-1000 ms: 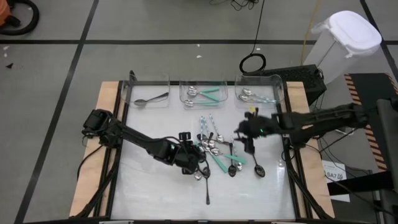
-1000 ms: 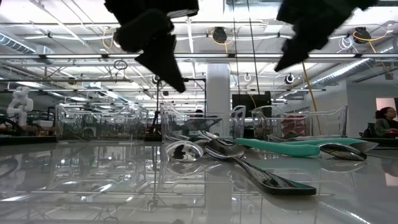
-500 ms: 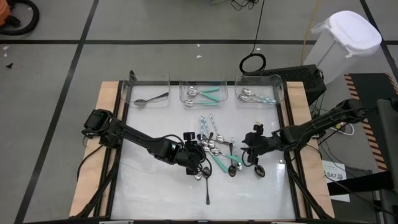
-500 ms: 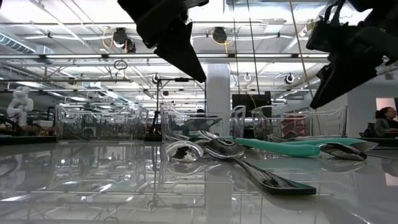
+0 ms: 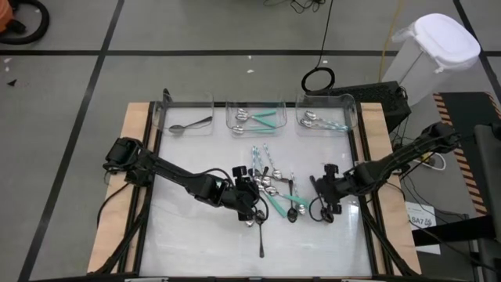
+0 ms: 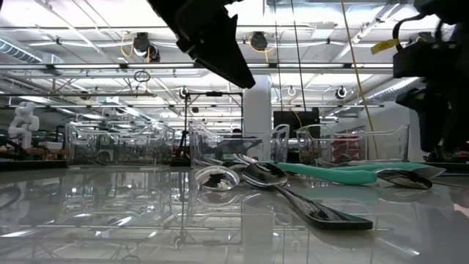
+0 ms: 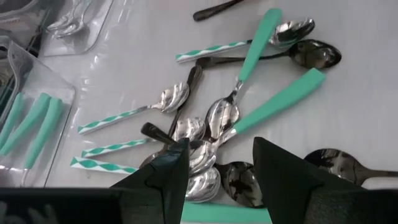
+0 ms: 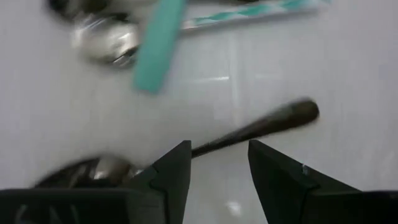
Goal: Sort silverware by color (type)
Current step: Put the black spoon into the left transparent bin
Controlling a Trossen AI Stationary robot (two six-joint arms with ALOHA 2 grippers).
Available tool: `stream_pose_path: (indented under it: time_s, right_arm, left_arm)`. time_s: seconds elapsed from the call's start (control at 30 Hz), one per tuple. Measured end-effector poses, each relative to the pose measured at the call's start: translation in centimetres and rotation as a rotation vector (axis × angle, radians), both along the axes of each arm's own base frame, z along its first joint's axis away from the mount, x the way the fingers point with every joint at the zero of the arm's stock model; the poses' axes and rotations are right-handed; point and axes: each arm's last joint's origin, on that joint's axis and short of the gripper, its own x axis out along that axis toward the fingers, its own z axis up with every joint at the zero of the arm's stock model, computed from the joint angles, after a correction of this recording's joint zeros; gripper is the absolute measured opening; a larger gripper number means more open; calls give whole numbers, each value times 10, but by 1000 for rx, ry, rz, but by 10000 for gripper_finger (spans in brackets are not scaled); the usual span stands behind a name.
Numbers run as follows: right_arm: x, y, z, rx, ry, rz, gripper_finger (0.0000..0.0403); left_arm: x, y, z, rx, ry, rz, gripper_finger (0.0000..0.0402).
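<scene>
On the white table [image 5: 196,243], your left gripper [image 5: 252,205] hangs open over the spoon pile [image 5: 270,188], and your right gripper [image 5: 322,205] at 3 o'clock straddles a black spoon [image 8: 261,126], fingers apart.

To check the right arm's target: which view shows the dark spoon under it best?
The right wrist view: the dark spoon lies just beyond the open right end effector. In the high view it is largely hidden; elsewhere I cannot pick it out.

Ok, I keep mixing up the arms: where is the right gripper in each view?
High view: right gripper, just right of the spoon pile, right of centre.
Low view: the dark shape at the right edge.
Left wrist view: not in it.
Right wrist view: its two fingers at the bottom, open.
Shared landmark: the spoon pile, seen in every view.
</scene>
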Motion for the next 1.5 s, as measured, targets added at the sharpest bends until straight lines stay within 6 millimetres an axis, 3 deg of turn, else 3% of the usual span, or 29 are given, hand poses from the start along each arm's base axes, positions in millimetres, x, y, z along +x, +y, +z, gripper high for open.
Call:
stream_pose_path:
  time_s: [0.1, 0.3, 0.43, 0.63, 0.93, 1.3, 1.5]
  right_arm:
    - [0, 3, 0, -24, 3, 151, 149]
    - [1, 5, 1, 29, -6, 163, 149]
    - [12, 9, 9, 154, -107, -16, 149]
    - [14, 9, 20, 232, -96, -269, 148]
    - [15, 9, -2, 215, 76, -642, 148]
    - [26, 14, -29, 125, 233, -805, 145]
    - [34, 18, -31, 77, 273, -815, 92]
  left_arm:
    - [1, 0, 1, -10, -15, 5, 177]
    - [1, 0, 1, -22, -20, 17, 177]
    - [1, 0, 1, -20, -18, 15, 177]
    - [1, 0, 1, -4, -11, 2, 177]
    - [1, 0, 1, 38, 5, -39, 177]
    - [1, 0, 1, 39, 6, -40, 177]
    - [1, 0, 1, 38, 1, -40, 177]
